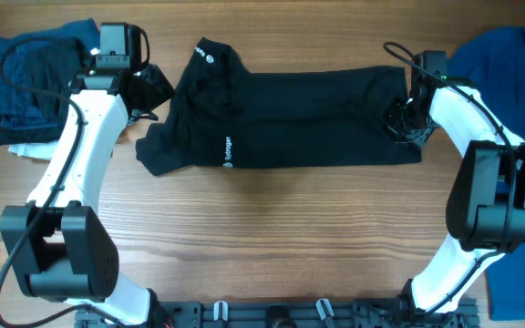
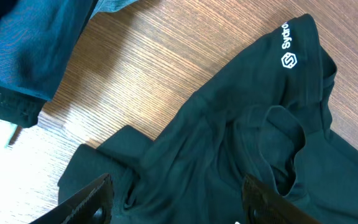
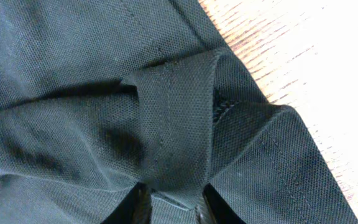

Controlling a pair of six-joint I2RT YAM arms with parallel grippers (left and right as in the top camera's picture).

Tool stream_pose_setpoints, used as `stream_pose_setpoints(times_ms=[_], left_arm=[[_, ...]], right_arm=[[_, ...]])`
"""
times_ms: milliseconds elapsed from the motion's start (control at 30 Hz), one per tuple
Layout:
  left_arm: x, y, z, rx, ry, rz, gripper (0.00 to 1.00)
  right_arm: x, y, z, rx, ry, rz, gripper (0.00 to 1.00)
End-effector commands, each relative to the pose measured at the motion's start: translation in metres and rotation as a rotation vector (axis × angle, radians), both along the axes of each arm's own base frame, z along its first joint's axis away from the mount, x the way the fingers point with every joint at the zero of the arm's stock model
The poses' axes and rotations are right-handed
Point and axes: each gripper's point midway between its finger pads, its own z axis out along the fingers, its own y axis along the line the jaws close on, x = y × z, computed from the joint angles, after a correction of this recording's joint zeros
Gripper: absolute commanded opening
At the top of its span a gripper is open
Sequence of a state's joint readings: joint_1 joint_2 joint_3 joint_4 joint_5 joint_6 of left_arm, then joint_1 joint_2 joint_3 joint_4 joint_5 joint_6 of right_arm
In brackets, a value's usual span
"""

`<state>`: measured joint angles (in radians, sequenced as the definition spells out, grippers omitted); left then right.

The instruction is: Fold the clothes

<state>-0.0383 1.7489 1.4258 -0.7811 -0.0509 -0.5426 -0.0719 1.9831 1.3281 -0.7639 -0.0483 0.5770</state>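
Shows black polo shirt point(image 1: 290, 118) spread across far centre of wood-grain table point(image 1: 272, 237). Catches left gripper point(image 1: 153, 89) part open over collar end, right gripper point(image 1: 397, 118) pinching folded hem. Blue clothes point(image 1: 35, 82) heaped far left.

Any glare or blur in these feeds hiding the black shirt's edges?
Overhead: even light, sharp, but the black shirt reads as a flat dark mass with faint folds. Left wrist: sharp; the table washes out pale at lower left. Right wrist: weave and hem crisp; bare table at upper right blown out.
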Motion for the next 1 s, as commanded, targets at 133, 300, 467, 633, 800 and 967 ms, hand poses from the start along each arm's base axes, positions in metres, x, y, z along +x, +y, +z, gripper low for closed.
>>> stream_pose_setpoints(times_ms=[133, 300, 467, 633, 800, 967], left_arm=[[-0.001, -0.003, -0.005, 0.0, 0.011, -0.021, 0.66], [-0.001, -0.003, -0.005, 0.0, 0.011, -0.021, 0.66], [-0.001, -0.003, -0.005, 0.0, 0.011, -0.021, 0.66], [0.0, -0.003, -0.005, 0.0, 0.011, -0.021, 0.66], [0.0, -0.003, -0.005, 0.001, 0.011, -0.021, 0.66], [0.0, -0.003, -0.005, 0.001, 0.011, -0.022, 0.66]], right_arm=[[-0.001, 0.002, -0.009, 0.01, 0.01, -0.026, 0.05], [0.023, 0.003, -0.004, 0.02, -0.09, -0.023, 0.04], [0.045, -0.004, 0.002, -0.01, -0.182, -0.034, 0.04], [0.059, -0.028, 0.008, -0.145, -0.245, -0.072, 0.05], [0.068, -0.044, 0.014, -0.236, -0.285, -0.094, 0.07], [0.077, -0.059, 0.022, -0.32, -0.332, -0.125, 0.29]])
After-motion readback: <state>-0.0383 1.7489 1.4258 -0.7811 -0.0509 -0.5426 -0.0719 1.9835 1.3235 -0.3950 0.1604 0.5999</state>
